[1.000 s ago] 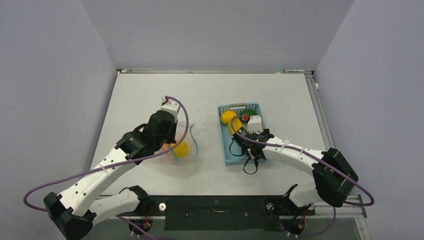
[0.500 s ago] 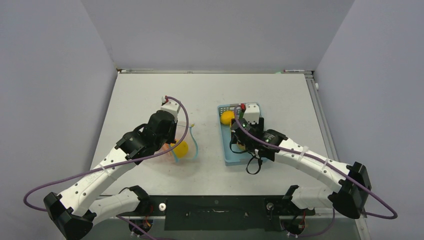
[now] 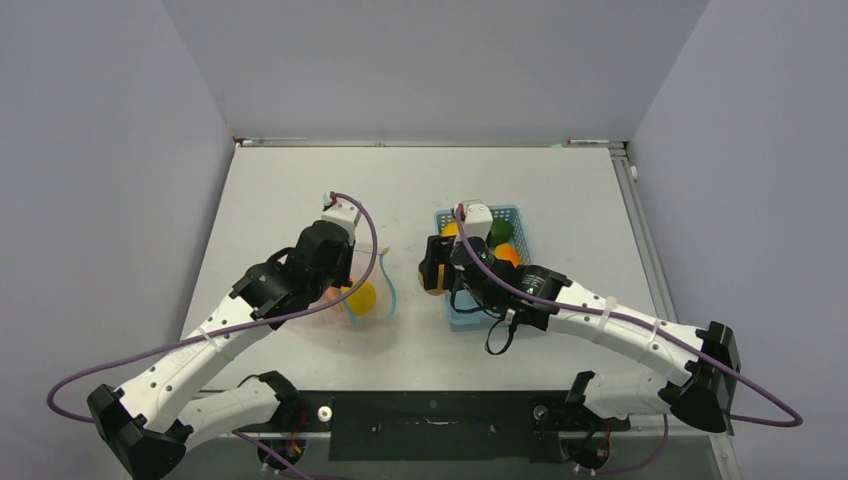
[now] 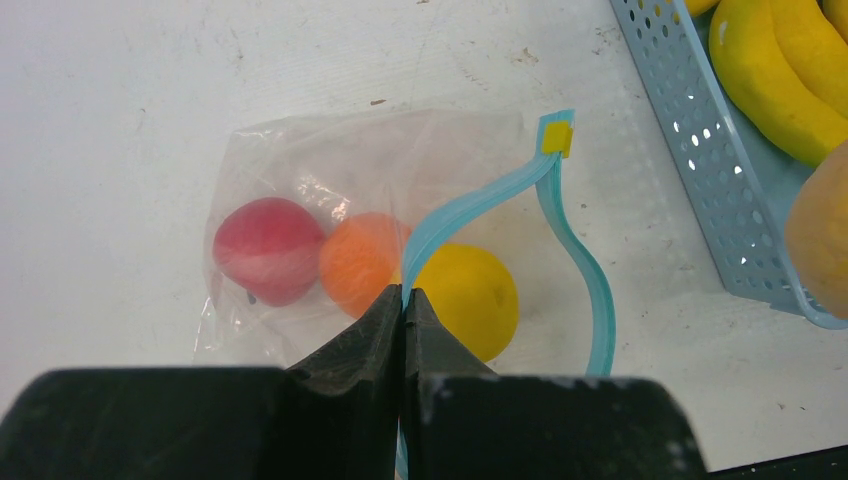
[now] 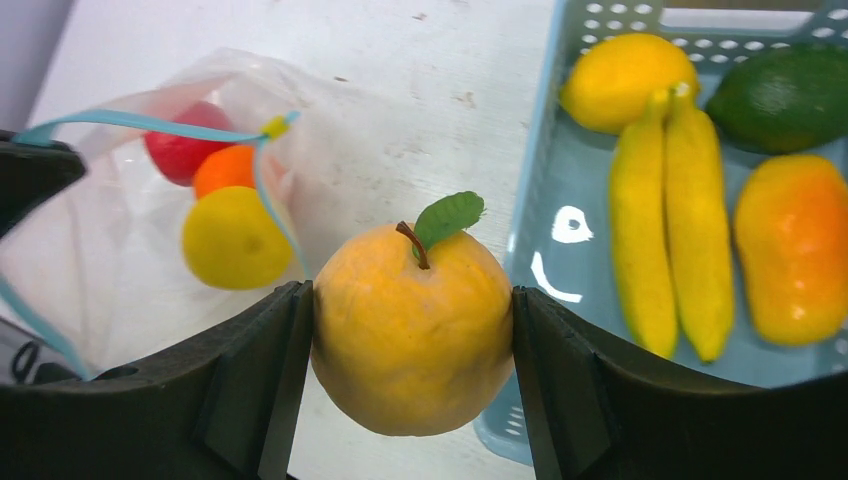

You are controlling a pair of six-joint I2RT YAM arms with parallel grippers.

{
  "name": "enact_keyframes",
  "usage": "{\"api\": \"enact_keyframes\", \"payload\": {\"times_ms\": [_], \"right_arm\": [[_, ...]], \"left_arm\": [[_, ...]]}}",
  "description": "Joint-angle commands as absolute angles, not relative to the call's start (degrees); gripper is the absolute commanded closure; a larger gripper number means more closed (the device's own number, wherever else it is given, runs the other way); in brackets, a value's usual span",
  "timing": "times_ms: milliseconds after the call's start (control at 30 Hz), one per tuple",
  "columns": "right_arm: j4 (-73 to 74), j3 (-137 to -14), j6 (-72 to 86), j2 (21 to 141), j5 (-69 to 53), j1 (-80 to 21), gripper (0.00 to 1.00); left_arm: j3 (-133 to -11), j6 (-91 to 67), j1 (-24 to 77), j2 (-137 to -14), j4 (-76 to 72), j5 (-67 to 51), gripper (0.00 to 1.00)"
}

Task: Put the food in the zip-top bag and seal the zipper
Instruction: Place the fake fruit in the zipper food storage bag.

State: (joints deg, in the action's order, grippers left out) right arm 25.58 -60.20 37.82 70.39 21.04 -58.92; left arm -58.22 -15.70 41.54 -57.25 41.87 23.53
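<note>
Left pincer (image 4: 404,300) is squeezed tight on the teal zipper (image 4: 470,205), I'd guess to hold the zip-top bag (image 4: 300,150) open. The apple (image 4: 265,250), small orange (image 4: 360,262) and lemon (image 4: 470,300) sit just past its tips. Right pincer (image 5: 410,345) is clamped around a leafy orange fruit (image 5: 412,300). The bag mouth is ahead to its left, and the basket (image 5: 545,140) with bananas (image 5: 660,250), lime (image 5: 785,95) and mango (image 5: 795,250) is to its right.

Bright, even overhead light with soft shadows on the table (image 3: 300,190). Glare spots on the basket (image 5: 560,270) floor; the wrist views' near fingers (image 5: 240,400) look soft
</note>
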Motion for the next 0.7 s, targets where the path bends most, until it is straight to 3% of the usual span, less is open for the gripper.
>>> {"api": "enact_keyframes", "payload": {"times_ms": [0,667], "right_arm": [[14.69,-60.93,38.51,70.71,15.63,-60.38,0.63],[-8.00,-62.91,45.78,84.52,10.26,-66.47,0.64]], "left_arm": [[-59.06,-15.64,41.64,-57.39,39.73,23.38,1.00],[-58.90,-15.64,41.44,-57.04,39.71,23.21,1.00]]}}
